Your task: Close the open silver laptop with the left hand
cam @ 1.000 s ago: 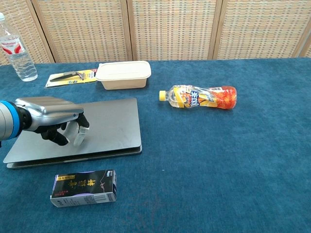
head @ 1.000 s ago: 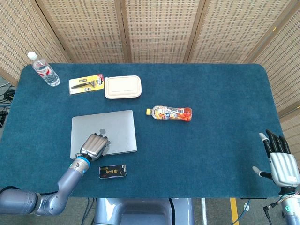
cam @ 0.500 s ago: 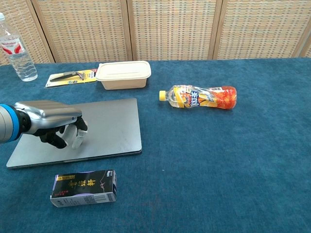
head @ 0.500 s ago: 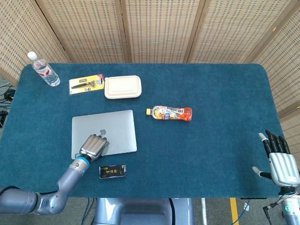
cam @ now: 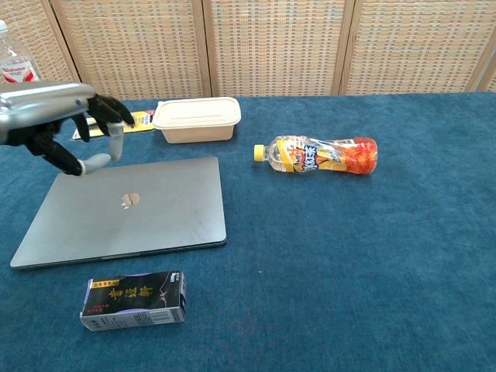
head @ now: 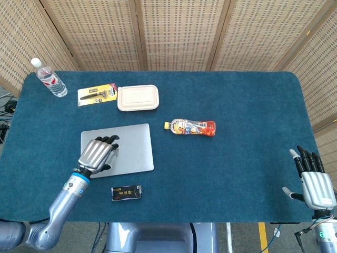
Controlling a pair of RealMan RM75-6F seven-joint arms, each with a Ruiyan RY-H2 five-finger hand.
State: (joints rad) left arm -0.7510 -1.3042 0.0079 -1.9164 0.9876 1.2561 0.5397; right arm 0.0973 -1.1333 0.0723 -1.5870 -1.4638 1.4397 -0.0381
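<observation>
Currently the silver laptop [head: 117, 149] lies flat and fully closed on the blue table [head: 237, 105], lid logo facing up, toward the near-left part of the surface. My left hand [head: 96, 154] is raised above the laptop's left half, clear of the lid as seen from the chest view; it holds nothing, fingers loosely curved and spread apart. My right hand [head: 315, 182] is held above table height just beyond the right table edge, fingers extended and apart, nothing in it.

Other items noted: a small black box with gold lettering [cam: 133, 299] lies just in front of the laptop's near edge. A beige lidded food container [head: 138, 98] stands beyond the laptop, with a razor in yellow packaging [head: 97, 95] just to its left. A clear water bottle [head: 51, 79] stands upright at the far-left corner. An orange drink bottle [head: 190, 127] lies on its side right of the laptop, yellow cap pointing toward it.
</observation>
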